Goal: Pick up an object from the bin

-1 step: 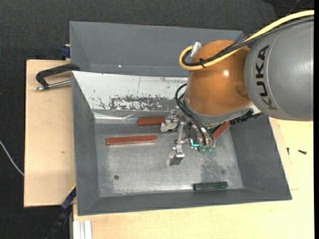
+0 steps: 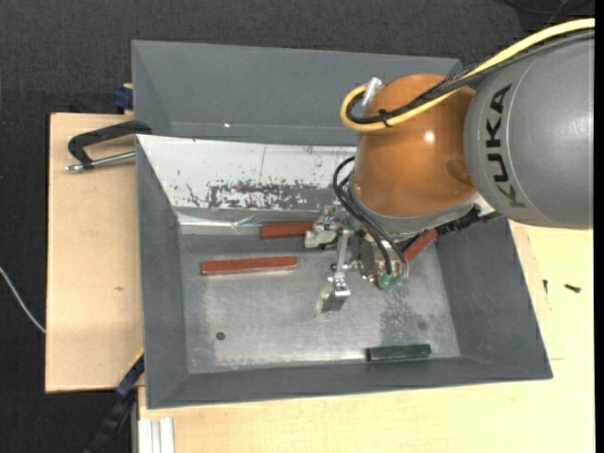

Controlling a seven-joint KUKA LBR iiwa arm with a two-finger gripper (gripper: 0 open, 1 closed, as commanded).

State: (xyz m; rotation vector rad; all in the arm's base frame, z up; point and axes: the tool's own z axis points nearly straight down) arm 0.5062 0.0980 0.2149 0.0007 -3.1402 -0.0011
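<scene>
Left side of the bin (image 2: 157,281): a long red-brown bar (image 2: 248,266) lies flat on the floor. Just right of its end the gripper (image 2: 334,289) hangs over bare metal. Open or shut, I cannot tell, and nothing shows in it. For a clean pick it should shift left, straddle the bar's narrow width, then close. Front right, a dark green bar (image 2: 398,352) lies well apart.

Bin (image 2: 245,328): grey sheet metal, matt floor, back wall shinier and scratched. Orange wrist cover (image 2: 415,149): glossy smooth plastic. Red-brown bar (image 2: 248,266): matt. Dark green bar (image 2: 398,352): matt.
</scene>
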